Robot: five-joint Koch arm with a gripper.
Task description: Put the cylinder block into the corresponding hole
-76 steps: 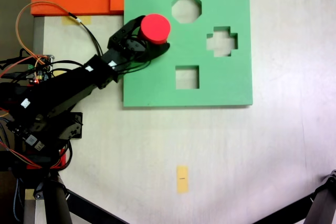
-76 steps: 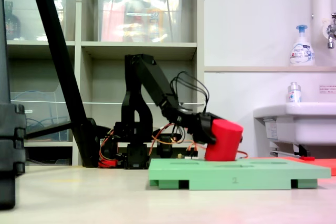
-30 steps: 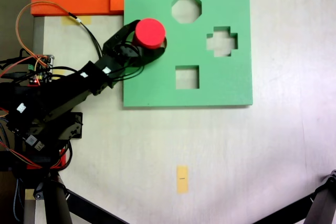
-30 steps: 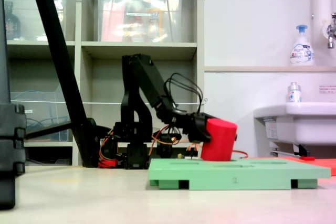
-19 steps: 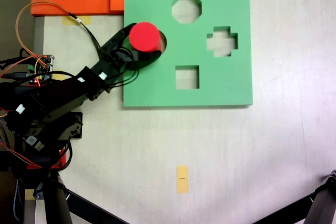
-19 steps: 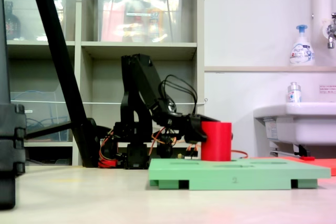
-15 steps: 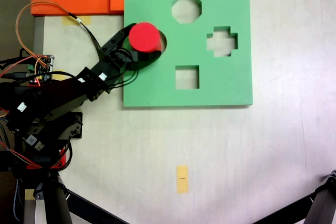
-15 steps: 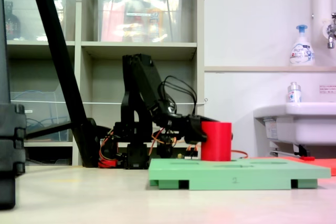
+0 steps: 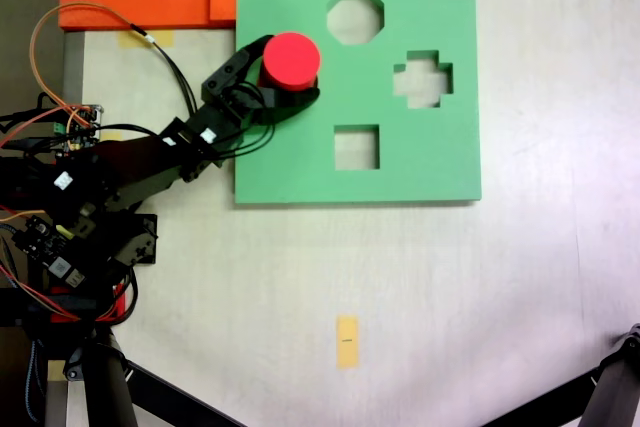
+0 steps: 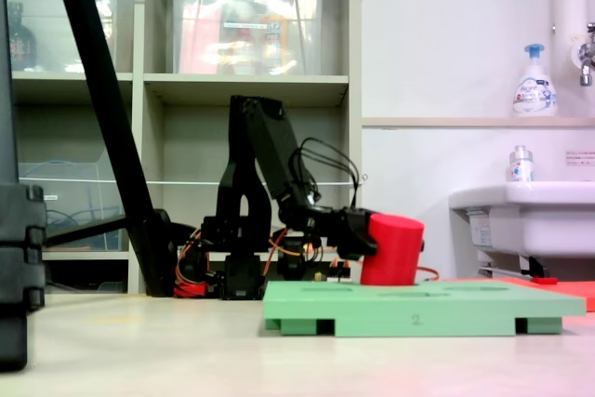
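Clamped in the gripper (image 9: pixel 283 79), the cylinder (image 9: pixel 291 58) leans tilted over the round hole (image 9: pixel 308 94) at the board's (image 9: pixel 420 167) ten o'clock, so pressing down now could jam its edge on the rim.

Even bright indoor light, soft shadows, slight blur, mild noise.

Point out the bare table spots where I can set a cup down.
Free: the wide table below the green board, around the yellow tape, and the strip right of the board. Crowded: the left side, with the arm, wires and tool holding the red cylinder.
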